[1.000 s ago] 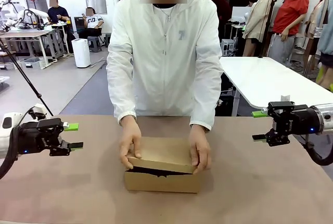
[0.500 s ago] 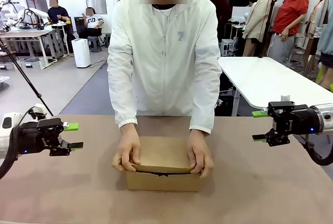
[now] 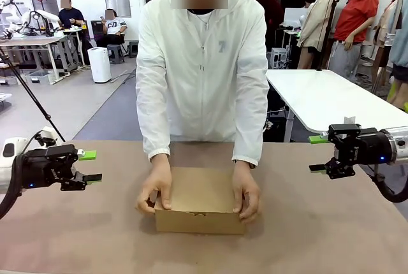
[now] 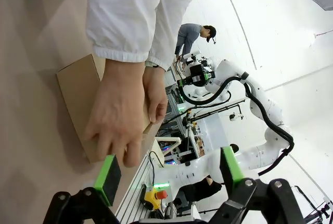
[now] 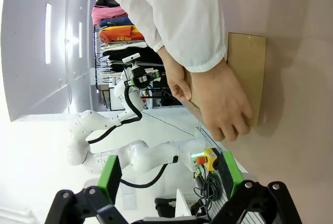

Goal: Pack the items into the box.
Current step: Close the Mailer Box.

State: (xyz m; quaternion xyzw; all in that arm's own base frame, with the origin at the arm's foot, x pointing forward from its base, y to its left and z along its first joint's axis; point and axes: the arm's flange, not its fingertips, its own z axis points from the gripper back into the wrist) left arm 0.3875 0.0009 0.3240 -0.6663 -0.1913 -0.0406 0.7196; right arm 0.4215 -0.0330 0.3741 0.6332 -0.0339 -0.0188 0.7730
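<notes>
Box (image 3: 200, 210) sits closed mid-table under the person's hands (image 3: 157, 192), left end effector (image 3: 90, 166) at nine o'clock, right end effector (image 3: 318, 153) at three, both wide open, empty.

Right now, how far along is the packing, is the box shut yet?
Nearly finished, it seems. The box sits on the table with its flap lid down flat, both of the person's hands pressing its sides. What is inside cannot be seen. The left gripper and right gripper hang open at the table's edges, holding nothing. Left: the person letting go.
</notes>
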